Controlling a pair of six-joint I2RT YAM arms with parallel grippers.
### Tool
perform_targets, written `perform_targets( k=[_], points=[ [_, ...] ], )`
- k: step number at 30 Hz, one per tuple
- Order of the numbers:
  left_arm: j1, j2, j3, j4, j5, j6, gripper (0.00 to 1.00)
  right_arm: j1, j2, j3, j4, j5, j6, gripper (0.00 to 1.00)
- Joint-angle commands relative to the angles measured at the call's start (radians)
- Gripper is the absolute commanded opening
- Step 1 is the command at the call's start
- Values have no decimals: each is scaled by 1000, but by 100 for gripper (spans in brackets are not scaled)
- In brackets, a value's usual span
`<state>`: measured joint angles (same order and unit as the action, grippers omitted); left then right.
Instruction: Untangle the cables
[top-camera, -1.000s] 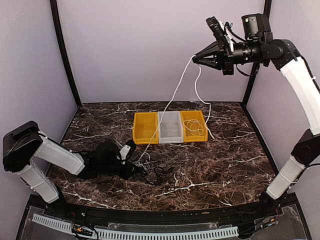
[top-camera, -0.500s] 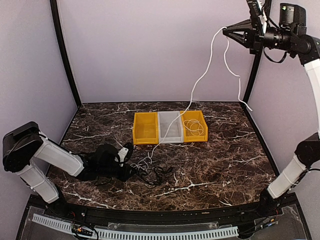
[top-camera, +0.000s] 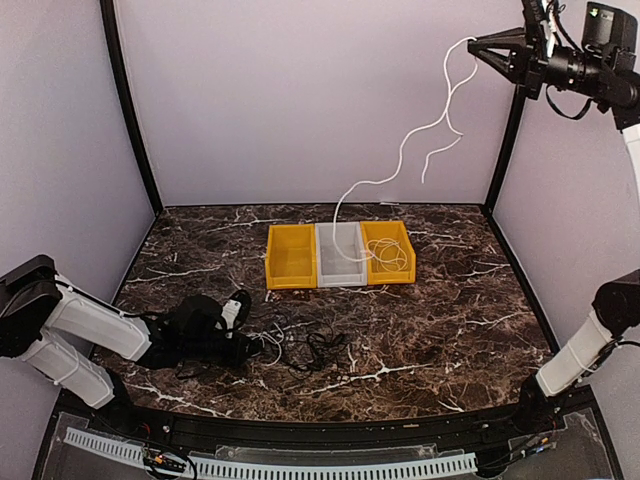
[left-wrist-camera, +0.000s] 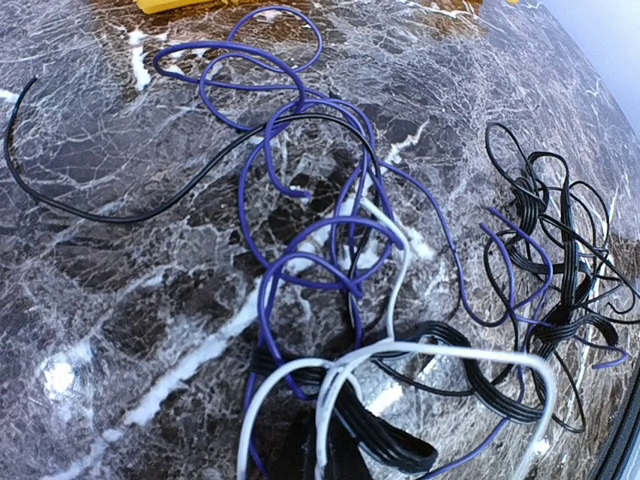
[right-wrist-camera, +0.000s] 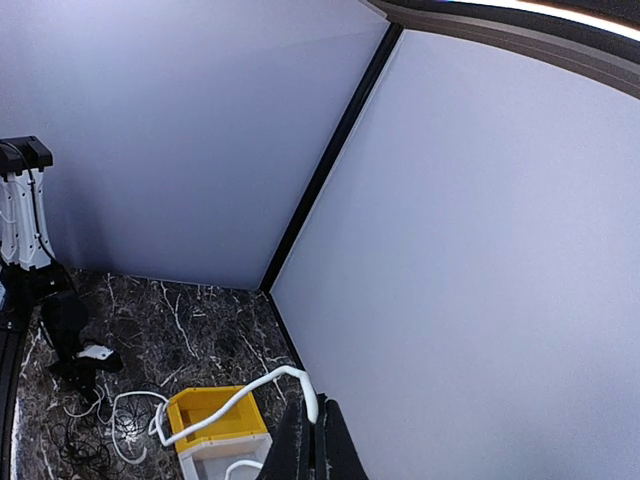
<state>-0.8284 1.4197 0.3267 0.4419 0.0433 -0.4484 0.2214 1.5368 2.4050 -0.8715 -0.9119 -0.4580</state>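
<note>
My right gripper (top-camera: 478, 42) is high at the back right, shut on a white cable (top-camera: 402, 163). The cable hangs in waves, and its lower end floats above the grey bin (top-camera: 340, 262). In the right wrist view that cable (right-wrist-camera: 235, 402) curls out from the closed fingertips (right-wrist-camera: 318, 432). My left gripper (top-camera: 248, 346) lies low on the table, shut on the tangle. In its wrist view a white cord (left-wrist-camera: 400, 350) and a black cord band (left-wrist-camera: 400, 440) run in at the gripper (left-wrist-camera: 335, 465). A purple cord (left-wrist-camera: 300, 200) and a black bundle (left-wrist-camera: 560, 260) lie beyond it.
Three bins stand in a row at mid-table: a yellow bin (top-camera: 290, 255), the grey one, and another yellow bin (top-camera: 408, 255) that holds a thin white coil (top-camera: 390, 258). Black posts and lilac walls close in the table.
My right gripper has risen and moved right with the white cable. The cable's lower end has come out of the tangle and now swings above the bins. The left arm has shifted slightly left.
</note>
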Motion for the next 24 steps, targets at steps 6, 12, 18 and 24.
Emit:
perform_targets(
  k=[6, 12, 18, 24],
  points=[
    [-4, 56, -39, -83, -58, -104, 0, -191, 29, 3, 211, -58, 123, 0],
    [-14, 4, -43, -48, -78, -100, 8, -192, 16, -134, 284, 12, 101, 0],
    [-35, 13, 27, -96, -140, -120, 36, -192, 2, -254, 354, 43, 116, 0],
    [-66, -17, 53, -111, -184, -140, 54, -191, 17, -290, 412, 43, 146, 0]
  ],
)
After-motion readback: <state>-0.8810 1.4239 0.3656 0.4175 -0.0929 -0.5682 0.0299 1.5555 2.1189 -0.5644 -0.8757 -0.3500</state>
